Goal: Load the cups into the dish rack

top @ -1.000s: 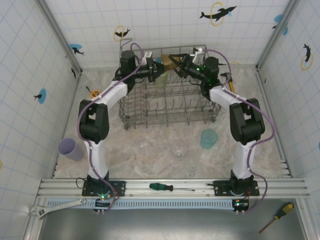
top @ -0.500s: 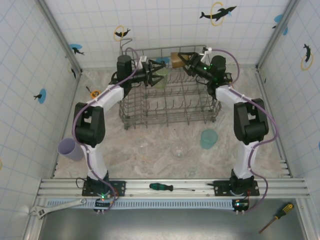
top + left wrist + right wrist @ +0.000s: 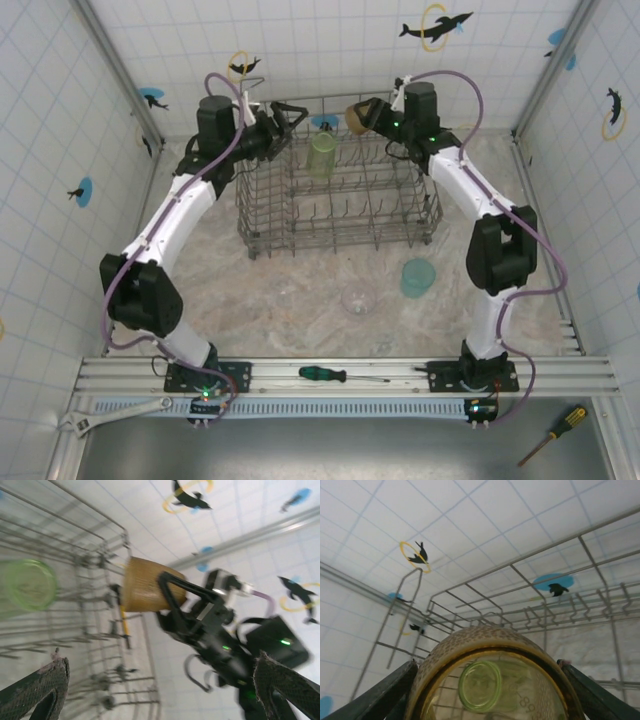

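Hanging empty with fingers spread wide, the left gripper (image 3: 292, 115) sits at the 10 o'clock corner of the grey wire dish rack (image 3: 340, 215). The tall pale green plastic tumbler (image 3: 321, 155) stands inside near 12. At 1 o'clock the right gripper (image 3: 364, 113) clamps the amber-brown textured tumbler (image 3: 145, 587), which looks light and slick and is best squeezed across its walls. A second ago the left gripper held the green one.

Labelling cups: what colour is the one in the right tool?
Amber-brown cup; clearest in the left wrist view.

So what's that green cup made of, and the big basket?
The green cup looks like see-through plastic or glass; light shines through it, so I can't tell which. The basket looks like grey metal: thin, stiff wires.
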You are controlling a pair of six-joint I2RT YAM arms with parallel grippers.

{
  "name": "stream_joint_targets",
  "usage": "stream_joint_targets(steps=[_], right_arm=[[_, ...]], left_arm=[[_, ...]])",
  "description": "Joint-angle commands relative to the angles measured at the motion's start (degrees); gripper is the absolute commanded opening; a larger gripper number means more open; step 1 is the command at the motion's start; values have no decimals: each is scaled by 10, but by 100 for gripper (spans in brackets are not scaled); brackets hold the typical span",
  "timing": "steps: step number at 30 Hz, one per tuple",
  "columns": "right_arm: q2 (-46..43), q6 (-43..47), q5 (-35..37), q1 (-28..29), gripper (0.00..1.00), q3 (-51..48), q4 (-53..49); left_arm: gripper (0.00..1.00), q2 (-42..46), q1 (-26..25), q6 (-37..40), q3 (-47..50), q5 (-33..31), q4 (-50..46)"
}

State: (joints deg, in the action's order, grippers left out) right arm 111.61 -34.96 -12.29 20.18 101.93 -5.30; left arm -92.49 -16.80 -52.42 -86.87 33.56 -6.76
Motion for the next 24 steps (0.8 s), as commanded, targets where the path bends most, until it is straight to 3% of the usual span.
stream_joint_targets(steps=[1, 9, 24], right_arm=[[18, 96, 96, 15, 46, 49, -87], [57, 150, 177, 36, 46, 94, -121], [119, 185, 200, 36, 46, 138, -146]], left_arm=[[97, 39, 4, 107, 10, -136, -131], [97, 120, 4, 176, 77, -288, -195], [97, 227, 4, 182, 175, -378, -224]])
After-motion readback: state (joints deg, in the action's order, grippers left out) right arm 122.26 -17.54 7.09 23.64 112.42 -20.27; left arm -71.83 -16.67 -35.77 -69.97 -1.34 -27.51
